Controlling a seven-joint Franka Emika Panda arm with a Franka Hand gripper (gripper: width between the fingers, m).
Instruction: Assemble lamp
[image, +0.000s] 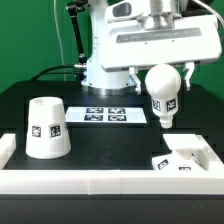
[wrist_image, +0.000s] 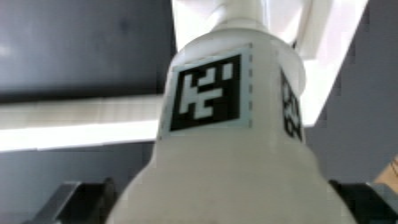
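Note:
My gripper (image: 161, 66) is shut on the white bulb (image: 160, 90) and holds it in the air with the round end up and the tagged stem pointing down. In the wrist view the bulb (wrist_image: 222, 120) fills the picture, its tag facing the camera, with a dark finger (wrist_image: 89, 198) on each side. The square base (image: 183, 158) lies low at the exterior view's right, below and right of the bulb. The cone shade (image: 46, 128) stands wide end down at the exterior view's left.
The marker board (image: 115, 116) lies flat on the black table at the back middle. A white wall (image: 110, 182) runs along the front edge. The robot's white body (image: 120, 45) stands behind.

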